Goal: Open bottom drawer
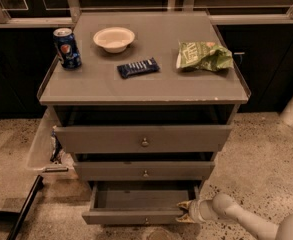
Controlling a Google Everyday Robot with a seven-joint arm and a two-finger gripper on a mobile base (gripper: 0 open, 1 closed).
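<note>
My gripper (185, 211) is resting at the right front corner of the bottom drawer (131, 217), for pulling. I cannot tell if it is pinching.

We found the bottom drawer (136, 217), grey wood with the slimmest front of the three and a tiny round knob (146, 220) at its centre, standing open and level. It was drawn toward the near side, its dark inside showing. Our gripper (185, 212) sat at the right end of its front panel.
</note>
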